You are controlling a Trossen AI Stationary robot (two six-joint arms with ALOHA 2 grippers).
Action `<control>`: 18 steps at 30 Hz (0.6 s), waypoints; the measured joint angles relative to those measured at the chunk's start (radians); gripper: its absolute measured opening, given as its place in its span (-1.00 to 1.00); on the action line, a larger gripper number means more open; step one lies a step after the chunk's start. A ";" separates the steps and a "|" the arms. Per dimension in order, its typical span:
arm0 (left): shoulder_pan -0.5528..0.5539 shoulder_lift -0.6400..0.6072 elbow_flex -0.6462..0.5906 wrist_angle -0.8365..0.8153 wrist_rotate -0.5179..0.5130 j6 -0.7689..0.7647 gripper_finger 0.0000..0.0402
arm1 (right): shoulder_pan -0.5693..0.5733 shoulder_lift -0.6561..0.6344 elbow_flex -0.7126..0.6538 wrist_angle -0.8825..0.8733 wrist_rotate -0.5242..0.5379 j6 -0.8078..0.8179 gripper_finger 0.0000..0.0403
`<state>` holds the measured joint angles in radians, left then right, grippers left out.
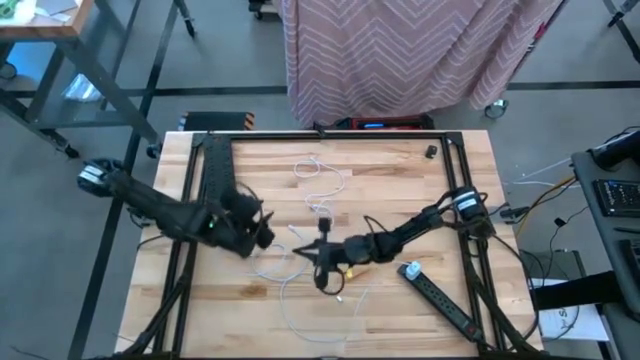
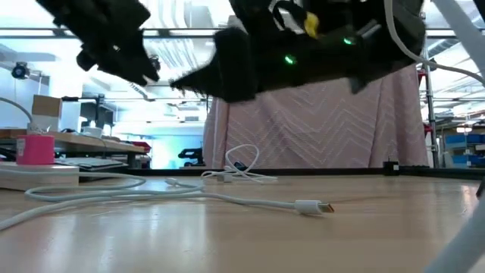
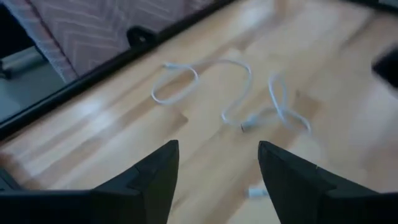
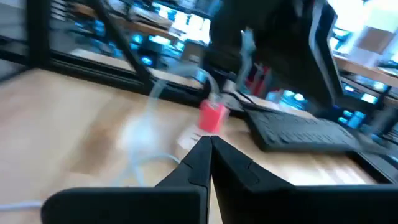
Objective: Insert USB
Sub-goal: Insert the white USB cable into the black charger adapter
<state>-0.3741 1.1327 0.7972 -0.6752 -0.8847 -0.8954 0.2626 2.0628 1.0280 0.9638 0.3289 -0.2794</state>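
Observation:
Two white USB cables lie loose on the wooden table: one looped at the far middle (image 1: pixel 320 178) (image 3: pixel 236 93), one trailing toward the near edge (image 1: pixel 300 290). A silver-tipped USB plug (image 2: pixel 314 206) rests flat on the wood. My left gripper (image 1: pixel 265 232) (image 3: pixel 217 146) hovers open at the table's left middle, with nothing between its fingers. My right gripper (image 1: pixel 312 252) (image 4: pixel 209 142) is shut, pointing level toward the left, above the cables at the table's middle. Both grippers hang clear of the wood in the low view.
A black power strip (image 1: pixel 440 298) lies slanted at the near right. A small black object (image 1: pixel 430 152) sits at the far right. The black frame rail (image 1: pixel 215 170) runs along the table's left side. A pink patterned curtain (image 1: pixel 420 50) hangs beyond the far edge.

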 joint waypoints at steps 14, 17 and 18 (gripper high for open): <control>0.011 -0.066 0.004 0.237 0.012 0.249 0.26 | 0.059 -0.048 -0.029 -0.028 -0.063 0.145 -0.81; 0.057 -0.062 0.004 0.286 0.071 0.307 0.26 | 0.056 -0.047 -0.015 -0.069 -0.074 0.337 -0.63; 0.074 -0.060 0.004 0.285 0.092 0.316 0.26 | 0.055 -0.047 -0.011 -0.091 -0.074 0.434 -0.57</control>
<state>-0.3001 1.0723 0.8013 -0.3901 -0.7923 -0.5791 0.3178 2.0163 1.0174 0.8732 0.2546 0.1549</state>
